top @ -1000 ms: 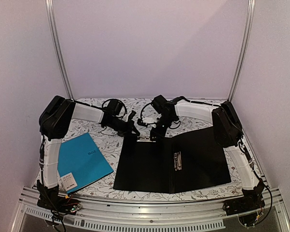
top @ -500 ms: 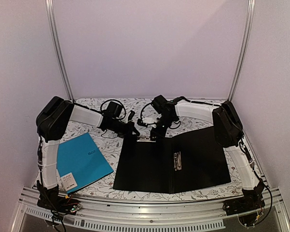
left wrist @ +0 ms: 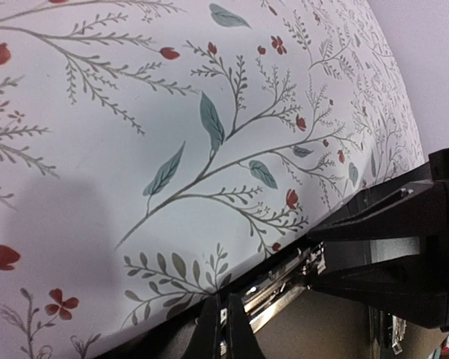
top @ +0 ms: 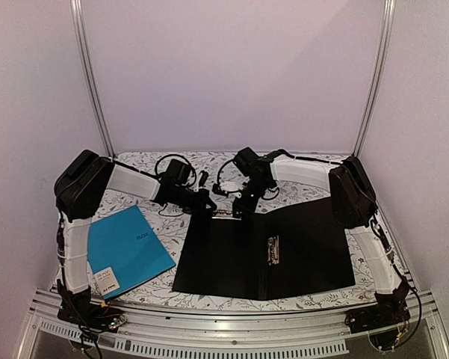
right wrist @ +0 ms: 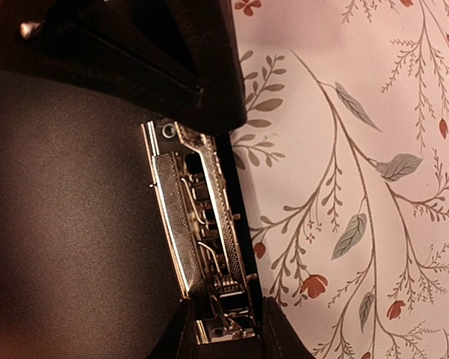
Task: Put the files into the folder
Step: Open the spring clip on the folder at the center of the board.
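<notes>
The black folder [top: 299, 258] lies open and flat in the middle of the table. Its silver clip [top: 224, 215] sits at the far edge. My left gripper [top: 205, 202] is at that edge just left of the clip. In the left wrist view its fingers [left wrist: 209, 333] are pressed together at the folder's edge [left wrist: 321, 329], beside the clip [left wrist: 284, 288]. My right gripper [top: 239, 205] is over the clip. In the right wrist view it [right wrist: 224, 333] grips the near end of the clip [right wrist: 198, 224] from both sides, on the folder [right wrist: 75, 187]. The white files are out of view.
A teal-blue folder [top: 127, 250] lies closed at the left front, under the left arm. A flowered cloth [top: 299, 191] covers the table. A second silver clip [top: 273, 249] sits on the black folder's right half, just right of the spine. Frame posts [top: 90, 75] stand at the back corners.
The left arm's elbow has swung a little left and the black folder has shifted slightly left. Both grippers stay at the clip.
</notes>
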Available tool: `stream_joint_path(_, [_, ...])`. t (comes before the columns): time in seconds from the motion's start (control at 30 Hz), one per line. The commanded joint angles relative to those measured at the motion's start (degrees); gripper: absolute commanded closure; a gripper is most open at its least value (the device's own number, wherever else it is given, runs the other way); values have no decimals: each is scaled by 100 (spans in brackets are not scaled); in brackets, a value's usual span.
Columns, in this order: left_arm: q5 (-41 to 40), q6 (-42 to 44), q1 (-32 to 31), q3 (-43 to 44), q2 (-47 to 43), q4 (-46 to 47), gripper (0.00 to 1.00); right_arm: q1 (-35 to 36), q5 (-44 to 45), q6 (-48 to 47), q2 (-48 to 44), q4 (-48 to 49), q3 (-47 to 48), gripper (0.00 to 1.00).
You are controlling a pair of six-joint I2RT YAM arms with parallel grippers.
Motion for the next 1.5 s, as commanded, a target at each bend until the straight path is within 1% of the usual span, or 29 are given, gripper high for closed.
stream_joint_path(0.0, [-535, -10, -201, -538, 326, -1314, 100, -12, 921, 329, 364, -260, -297, 87])
stream_joint_path(0.23, [-590, -77, -283, -638, 469, -1290, 100, -14, 966, 467, 363, -265, -315, 90])
stream_joint_path(0.4, [-752, -157, -321, -789, 447, -1254, 100, -14, 968, 461, 363, -267, -315, 92])
stream_joint_path(0.53, [-727, -231, -346, -966, 416, -1128, 100, -14, 983, 476, 363, -267, -315, 92])
stream_joint_path(0.97, [-567, -242, -490, -990, -65, -1114, 100, -35, 1139, 724, 363, -287, -315, 96])
stream_joint_path(1.13, [-395, -262, -447, -820, -196, -1081, 100, -40, 1120, 668, 361, -286, -325, 96])
stream_joint_path(1.23, [-270, -309, -398, -595, -236, -1065, 100, -35, 990, 574, 331, -286, -378, 93])
stream_joint_path(1.37, [-239, -438, -350, -293, -305, -1068, 100, -69, 604, 458, 152, -142, -539, 84])
stream_joint_path(1.47, [-311, -507, -347, -60, -326, -1161, 100, -129, 262, 402, -123, 245, -805, 77])
